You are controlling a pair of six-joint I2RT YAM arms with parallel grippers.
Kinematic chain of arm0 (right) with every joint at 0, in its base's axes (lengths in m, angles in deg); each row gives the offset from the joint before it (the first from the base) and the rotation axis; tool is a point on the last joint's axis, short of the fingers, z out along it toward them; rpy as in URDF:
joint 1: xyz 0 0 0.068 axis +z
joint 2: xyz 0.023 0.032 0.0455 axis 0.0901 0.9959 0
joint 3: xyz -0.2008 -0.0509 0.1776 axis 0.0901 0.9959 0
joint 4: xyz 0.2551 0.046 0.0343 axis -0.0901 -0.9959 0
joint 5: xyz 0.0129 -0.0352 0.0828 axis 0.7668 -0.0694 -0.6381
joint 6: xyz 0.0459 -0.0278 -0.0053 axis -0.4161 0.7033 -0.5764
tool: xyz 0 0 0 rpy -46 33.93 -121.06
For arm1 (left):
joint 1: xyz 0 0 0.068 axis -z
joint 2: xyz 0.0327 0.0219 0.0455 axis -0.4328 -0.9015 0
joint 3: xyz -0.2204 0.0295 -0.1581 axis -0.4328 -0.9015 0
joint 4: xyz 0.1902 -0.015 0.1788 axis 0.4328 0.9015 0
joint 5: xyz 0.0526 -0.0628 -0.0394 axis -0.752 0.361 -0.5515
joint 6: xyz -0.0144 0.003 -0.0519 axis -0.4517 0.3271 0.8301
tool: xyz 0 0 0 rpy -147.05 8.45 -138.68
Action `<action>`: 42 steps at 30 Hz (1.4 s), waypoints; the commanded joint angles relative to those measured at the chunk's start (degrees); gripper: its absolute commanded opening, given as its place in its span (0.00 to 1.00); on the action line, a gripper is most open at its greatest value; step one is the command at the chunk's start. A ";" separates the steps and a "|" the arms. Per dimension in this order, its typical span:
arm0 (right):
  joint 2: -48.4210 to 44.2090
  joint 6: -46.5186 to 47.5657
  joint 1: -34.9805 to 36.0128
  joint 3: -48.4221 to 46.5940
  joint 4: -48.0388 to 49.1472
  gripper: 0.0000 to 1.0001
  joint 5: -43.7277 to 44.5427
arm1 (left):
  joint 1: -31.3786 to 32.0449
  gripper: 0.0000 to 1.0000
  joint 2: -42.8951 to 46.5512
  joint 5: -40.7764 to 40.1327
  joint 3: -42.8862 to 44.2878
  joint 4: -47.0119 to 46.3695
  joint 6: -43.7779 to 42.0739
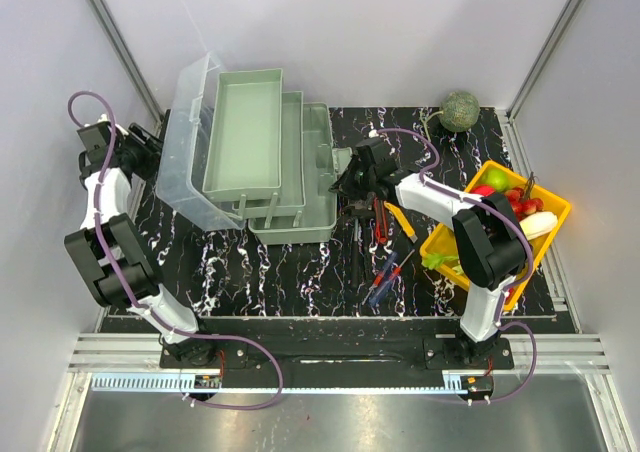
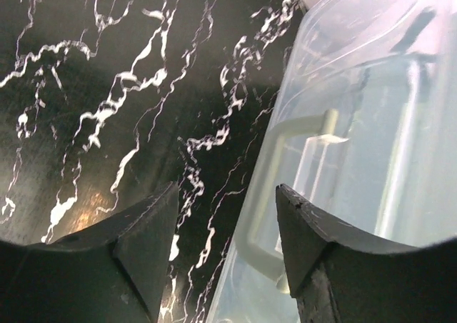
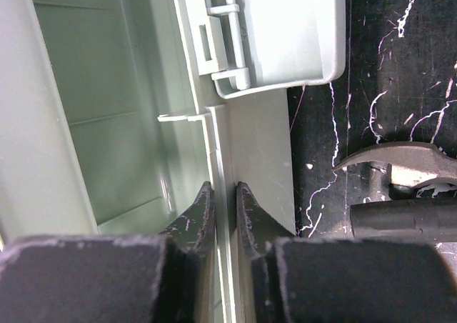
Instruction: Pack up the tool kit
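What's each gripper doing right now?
Left gripper: open, holding nothing, beside the clear lid.
Right gripper: closed on the toolbox rim.

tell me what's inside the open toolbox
The top tray looks bare, as does the exposed strip of the second tray. The toolbox base beneath is mostly covered, so unknown.
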 commanded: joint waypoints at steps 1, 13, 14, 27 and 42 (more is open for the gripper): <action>0.46 -4.49 -2.02 0.94 2.89 0.04 1.93 | 0.46 0.56 0.49 -2.90 -3.26 -2.03 -1.58; 2.93 -2.21 -2.02 0.50 1.14 0.03 4.56 | 0.64 0.43 1.29 -18.55 -8.28 -1.33 -1.23; 3.01 -2.12 -1.93 0.59 1.22 0.03 4.56 | 0.90 0.41 0.94 -19.96 -8.02 -0.80 -1.84; 3.63 -0.62 -2.02 0.94 2.19 0.04 3.95 | 4.07 0.36 -3.02 -40.43 -3.80 10.80 -3.52; 4.86 -0.62 -2.20 2.26 3.33 0.04 3.34 | 3.72 0.26 -4.60 -48.99 -6.96 11.51 -2.89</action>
